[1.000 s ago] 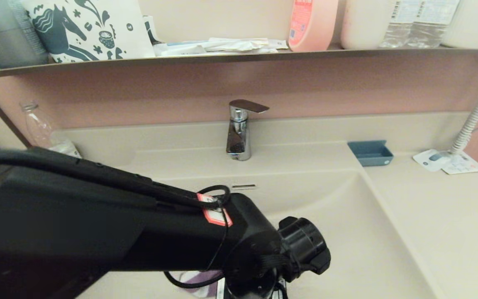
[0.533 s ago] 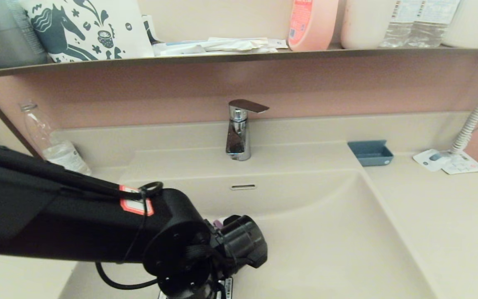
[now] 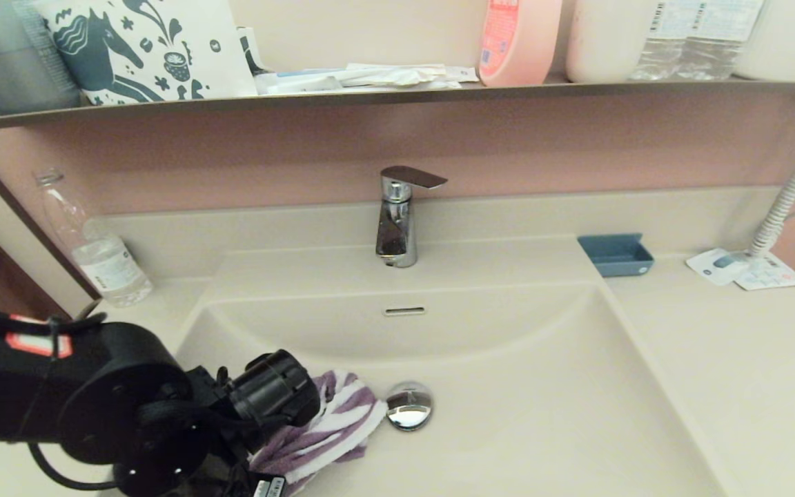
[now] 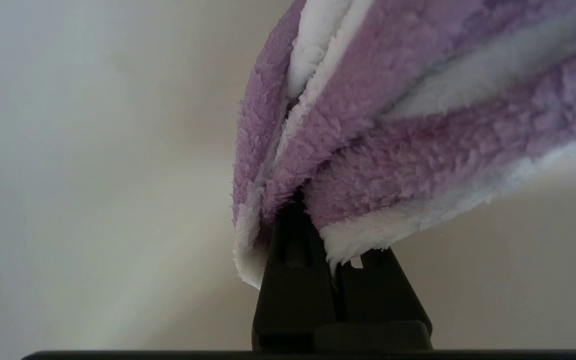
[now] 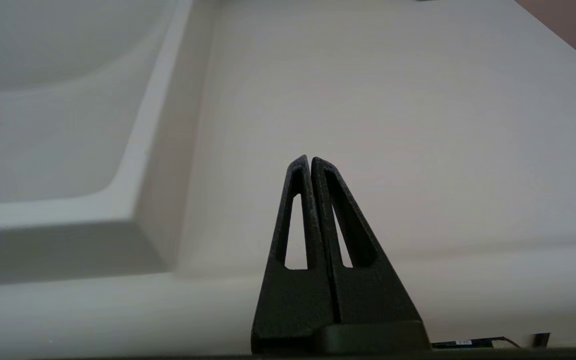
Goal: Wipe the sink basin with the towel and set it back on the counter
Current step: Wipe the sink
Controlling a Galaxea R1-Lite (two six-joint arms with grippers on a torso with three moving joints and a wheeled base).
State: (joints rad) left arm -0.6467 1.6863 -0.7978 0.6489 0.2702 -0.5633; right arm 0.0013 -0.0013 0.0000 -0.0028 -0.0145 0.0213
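The purple-and-white striped towel (image 3: 332, 428) lies bunched on the floor of the cream sink basin (image 3: 549, 393), just left of the chrome drain plug (image 3: 408, 406). My left arm reaches in low from the front left. Its gripper (image 4: 313, 212) is shut on a fold of the towel (image 4: 398, 120), with the cloth spilling over both fingers. In the head view those fingers are out of frame. My right gripper (image 5: 310, 161) is shut with nothing in it, and hovers over the counter (image 5: 393, 100) near its front edge, right of the basin (image 5: 43, 130).
A chrome faucet (image 3: 397, 221) stands behind the basin, above the overflow slot (image 3: 404, 310). A small blue tray (image 3: 616, 254), leaflets (image 3: 742, 270) and a coiled cord (image 3: 791, 193) sit at the back right. A plastic bottle (image 3: 97, 248) stands back left. A laden shelf (image 3: 397, 93) overhangs.
My left arm has swept leftward across the basin, dragging the towel along. The drain plug and the towel now show.
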